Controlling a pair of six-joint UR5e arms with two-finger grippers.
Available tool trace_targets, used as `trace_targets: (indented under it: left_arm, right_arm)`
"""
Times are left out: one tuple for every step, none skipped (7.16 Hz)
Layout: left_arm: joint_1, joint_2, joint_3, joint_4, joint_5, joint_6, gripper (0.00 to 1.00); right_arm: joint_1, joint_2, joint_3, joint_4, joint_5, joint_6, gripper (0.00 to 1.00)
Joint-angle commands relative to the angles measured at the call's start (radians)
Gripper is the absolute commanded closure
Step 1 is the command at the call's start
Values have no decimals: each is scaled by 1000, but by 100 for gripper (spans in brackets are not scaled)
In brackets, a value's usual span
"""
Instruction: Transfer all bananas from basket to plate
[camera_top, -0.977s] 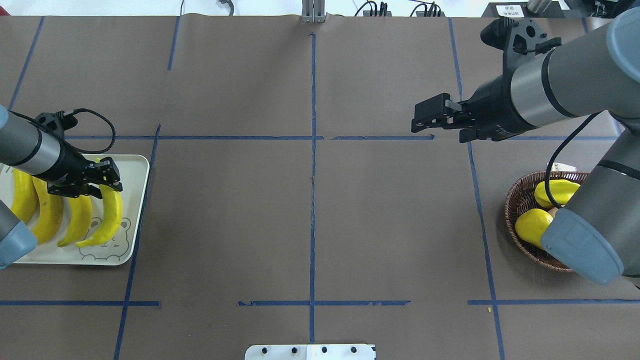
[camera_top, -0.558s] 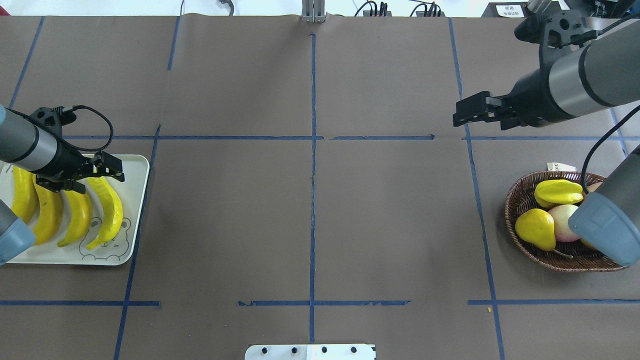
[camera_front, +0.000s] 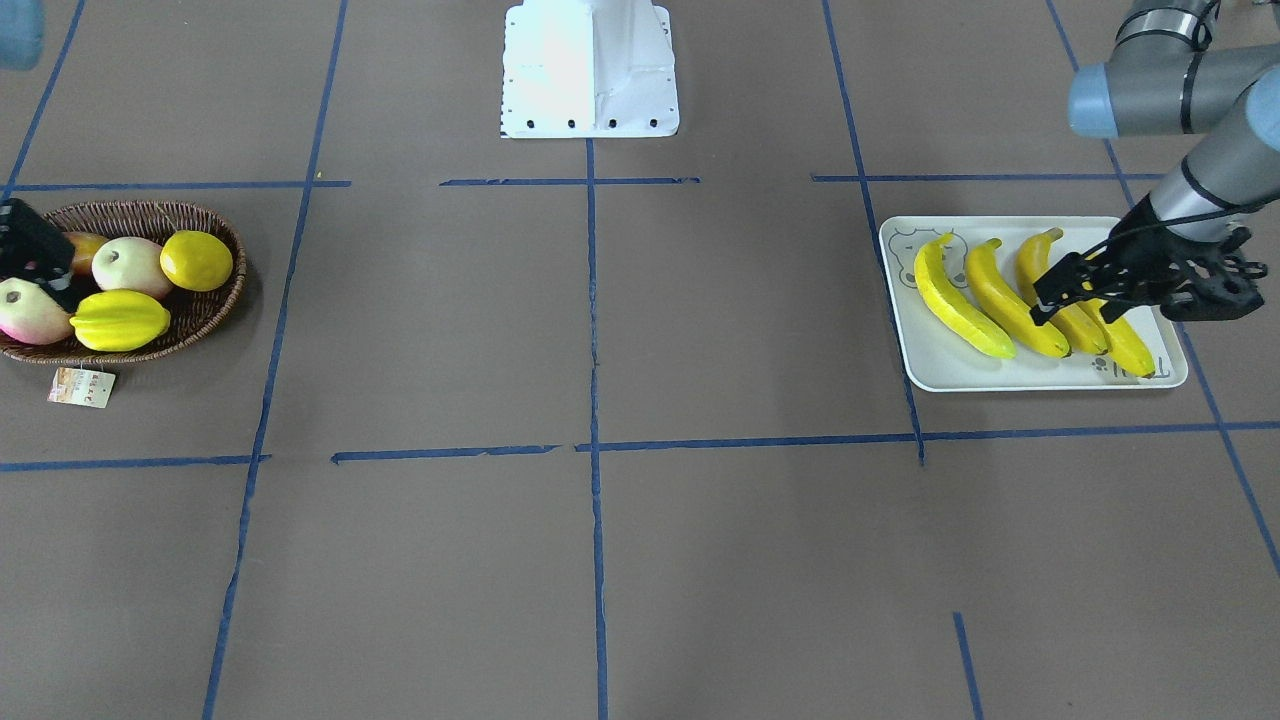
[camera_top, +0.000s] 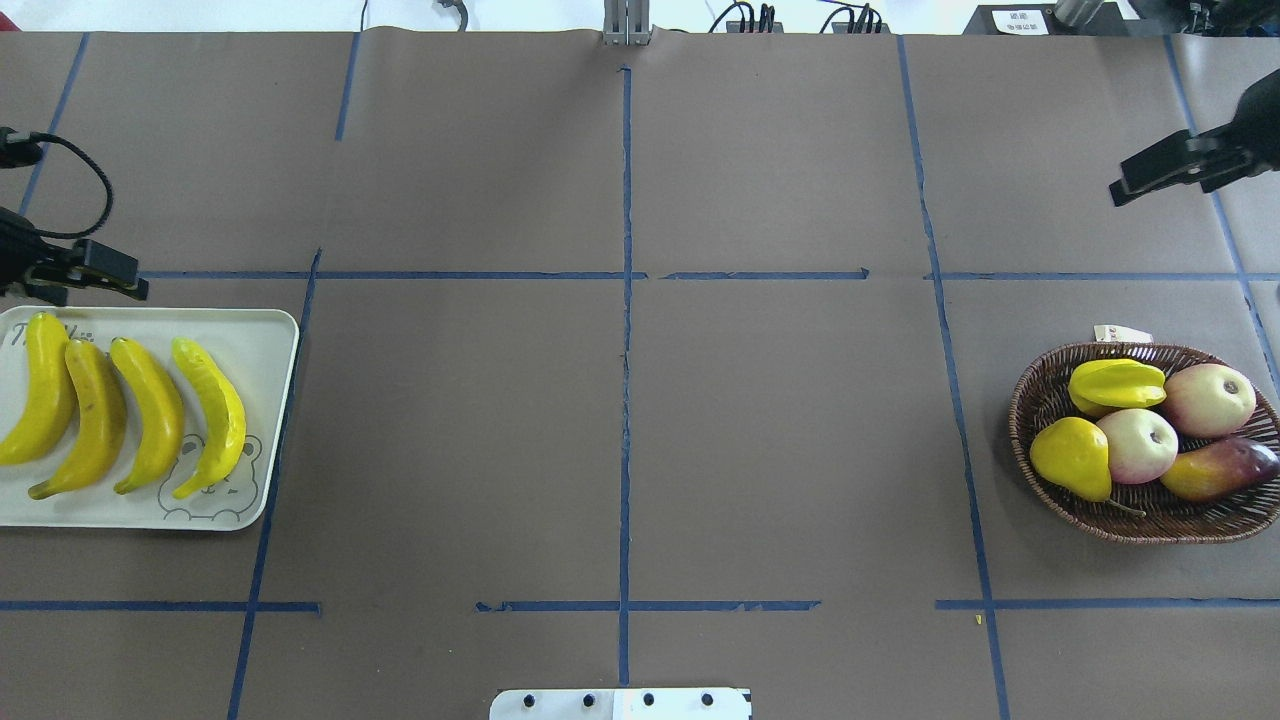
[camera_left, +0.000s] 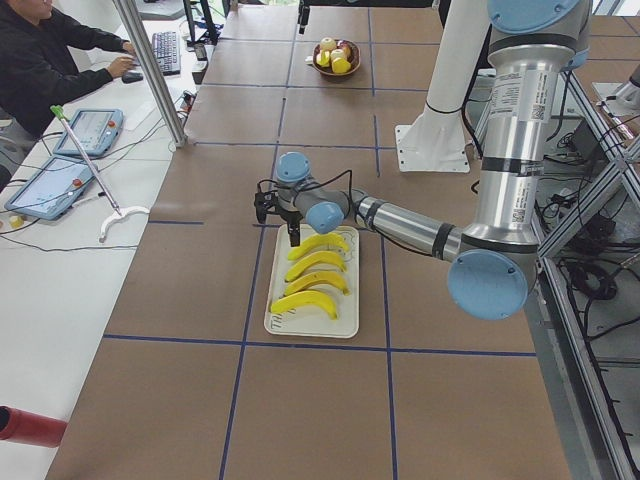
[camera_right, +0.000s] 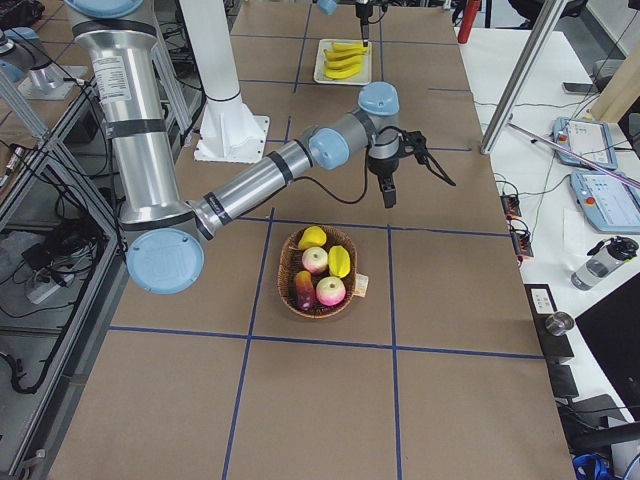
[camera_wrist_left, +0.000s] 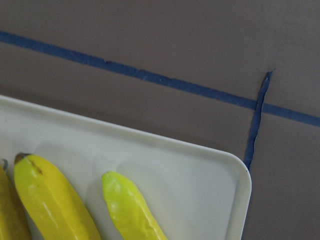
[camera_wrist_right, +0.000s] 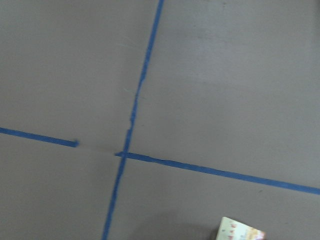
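Note:
Four bananas (camera_top: 150, 415) lie side by side on the pale plate (camera_top: 268, 335) at the table's left; none shows in the basket (camera_top: 1030, 400). They also show in the front view (camera_front: 960, 300) and in the left wrist view (camera_wrist_left: 132, 210). My left gripper (camera_top: 135, 277) is open and empty, just beyond the plate's far edge. In the front view it (camera_front: 1055, 288) hangs over the bananas without touching them. My right gripper (camera_top: 1120, 188) is at the far right edge, well beyond the basket, empty, its jaws apparently apart.
The basket holds a starfruit (camera_top: 1115, 383), a yellow pear-like fruit (camera_top: 1070, 458), two apples (camera_top: 1140, 445) and a reddish mango (camera_top: 1220, 468). Its paper tag (camera_top: 1120, 333) lies beside it. The robot's white base plate (camera_top: 620, 703) is at the near edge.
My left gripper let go of the fourth banana and drew back off the plate to the far left. My right arm pulled away to the right edge, uncovering the basket.

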Motion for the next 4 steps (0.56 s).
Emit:
trace_targets:
  left_arm:
    - [-221,18,1,242,-21,466,1]
    - [-306,15,10,344,-26,586,1]
    - [-349,27,18,383,-43,621,1]
    - [-363,71,37,379,-113,624,1]
  right_arm:
    - [226,-57,-222,-2,108,-471,0]
    - [309,-107,-292,8,120,-626,0]
    - [346,-129,-289,10,166,-650,0]
    - [362,-164,-279,25,160,-652,0]
